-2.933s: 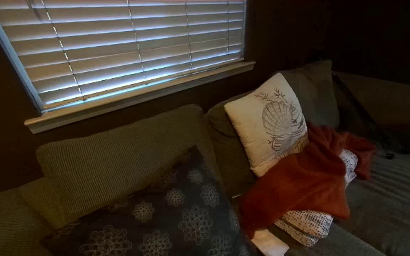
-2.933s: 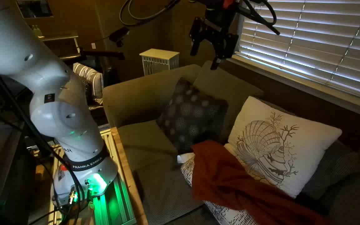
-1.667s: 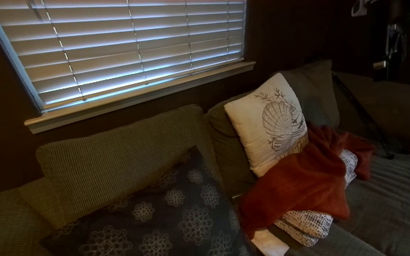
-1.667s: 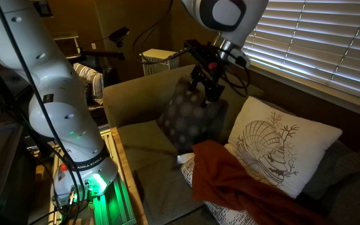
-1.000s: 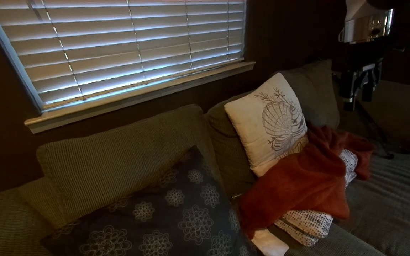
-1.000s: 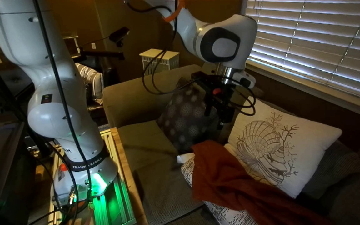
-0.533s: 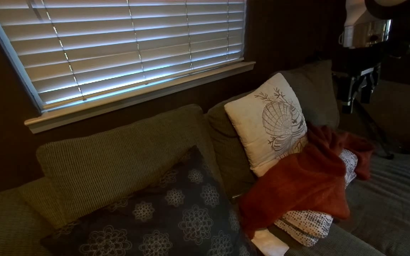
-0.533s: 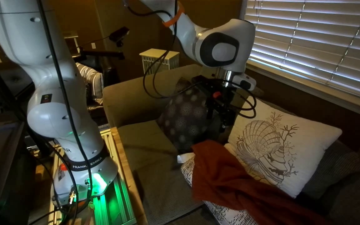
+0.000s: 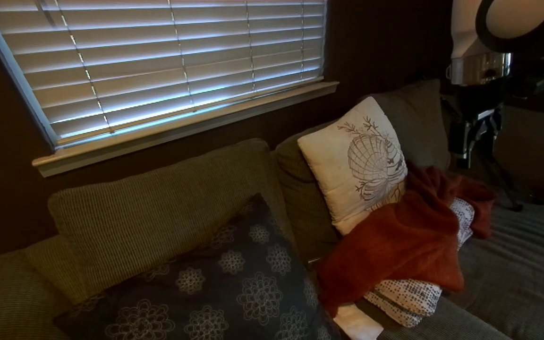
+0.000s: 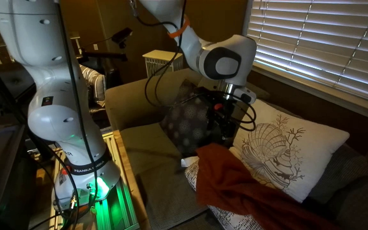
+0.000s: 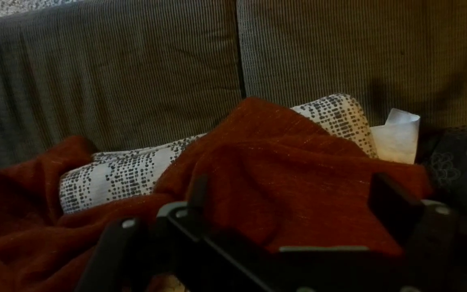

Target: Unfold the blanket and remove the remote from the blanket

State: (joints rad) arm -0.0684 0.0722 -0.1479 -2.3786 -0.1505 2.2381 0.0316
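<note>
Blanket point(image 9: 395, 250), rust-red and rumpled, drapes over speckled white fabric point(image 9: 411, 293) on the couch point(image 9: 168, 217), the gripper point(image 11: 291, 188) hanging above it with fingers point(image 11: 395, 209) spread apart, a shell-print pillow point(image 10: 286, 150) just beside, a dark flowered pillow point(image 9: 234, 288) near one end, and blinds point(image 9: 173, 56) beyond.

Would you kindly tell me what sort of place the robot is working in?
Most likely a living room in a home: there is a cushioned sofa, a white pillow with a seashell print propped on it, and slatted window blinds behind.
</note>
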